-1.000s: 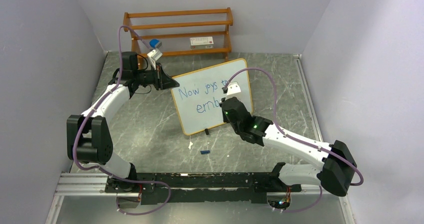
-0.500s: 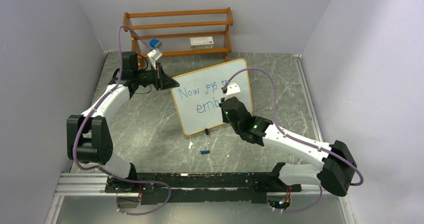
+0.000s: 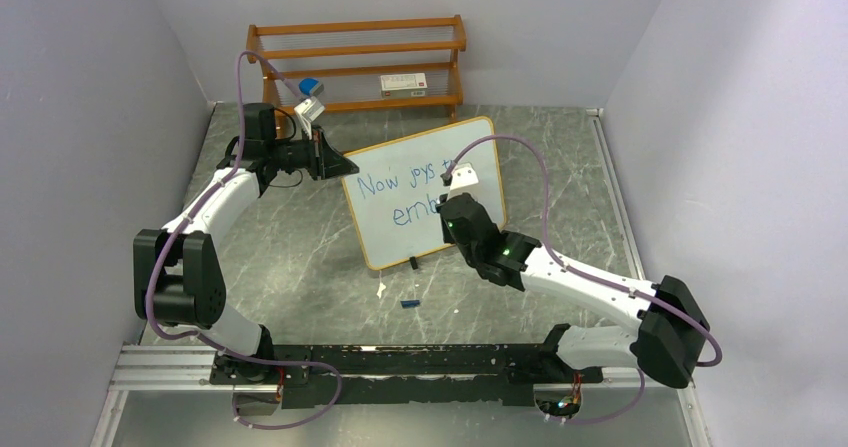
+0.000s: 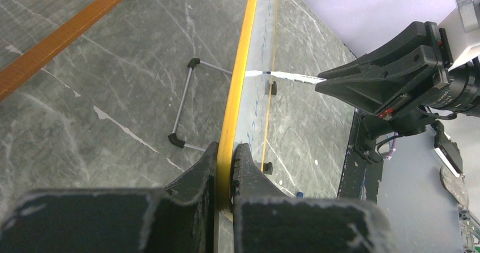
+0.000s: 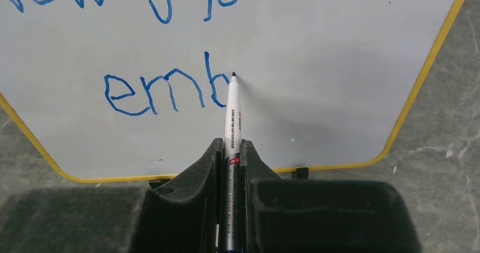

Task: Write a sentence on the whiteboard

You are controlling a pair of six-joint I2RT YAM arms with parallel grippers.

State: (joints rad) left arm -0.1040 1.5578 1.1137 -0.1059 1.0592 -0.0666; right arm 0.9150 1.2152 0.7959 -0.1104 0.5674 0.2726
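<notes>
The whiteboard (image 3: 400, 227) stands tilted at mid table, with a yellow frame (image 4: 238, 89). Its blue sentence (image 5: 164, 89) reads "Now joys to" above "emb"; it also shows in the top view (image 3: 395, 184). My left gripper (image 4: 226, 151) is shut on the board's left edge. My right gripper (image 5: 231, 148) is shut on a white marker (image 5: 232, 114), whose tip touches the board just right of the "b". In the top view the right gripper (image 3: 455, 207) covers the end of both rows.
A brown wooden shelf rack (image 3: 357, 62) stands at the back with a blue-and-white eraser (image 3: 310, 86) and a white box (image 3: 404, 83). A blue marker cap (image 3: 409, 303) lies in front of the board. The board's wire stand (image 4: 187, 106) shows behind it.
The right arm has shifted slightly left at the board; the marker tip sits just past the "b". The left arm and the board have not moved.
</notes>
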